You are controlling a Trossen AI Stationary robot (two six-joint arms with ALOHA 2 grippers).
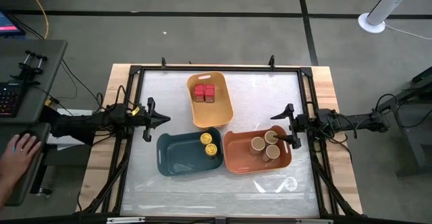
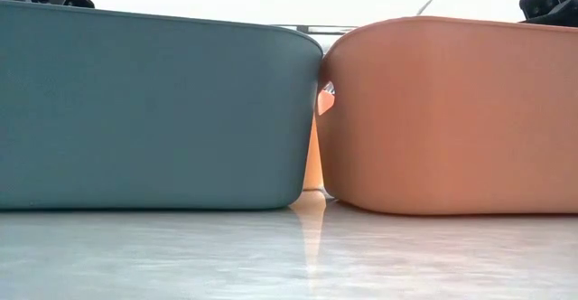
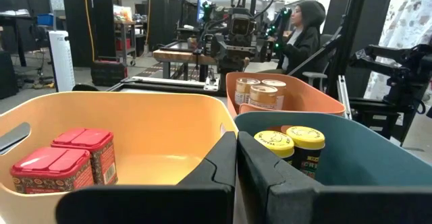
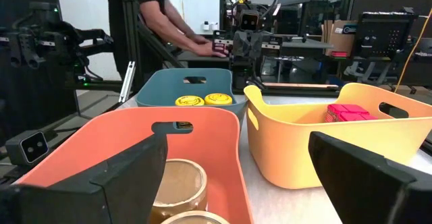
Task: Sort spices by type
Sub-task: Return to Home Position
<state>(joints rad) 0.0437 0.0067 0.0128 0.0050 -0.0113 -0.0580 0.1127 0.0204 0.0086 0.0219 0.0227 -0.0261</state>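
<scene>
Two red tins (image 1: 204,93) stand in the yellow bin (image 1: 226,113) at the table's far middle. A pair of yellow-lidded jars (image 1: 208,143) sit in the right end of the teal bin (image 1: 175,158). Three tan-lidded jars (image 1: 265,144) stand in the orange bin (image 1: 239,158). My left gripper (image 1: 164,119) is shut and held level at the table's left, touching nothing; its fingers (image 3: 236,160) point toward the bins. My right gripper (image 1: 287,126) is open and level at the table's right, above the orange bin's right end, with nothing between its fingers (image 4: 135,173).
The teal bin (image 2: 153,110) and the orange bin (image 2: 452,110) stand side by side near the front, almost touching. A person's hand (image 1: 20,146) rests on a desk left of the table. Another person (image 4: 169,21) sits to the right of the table. Bare table surface (image 1: 223,187) lies in front of the bins.
</scene>
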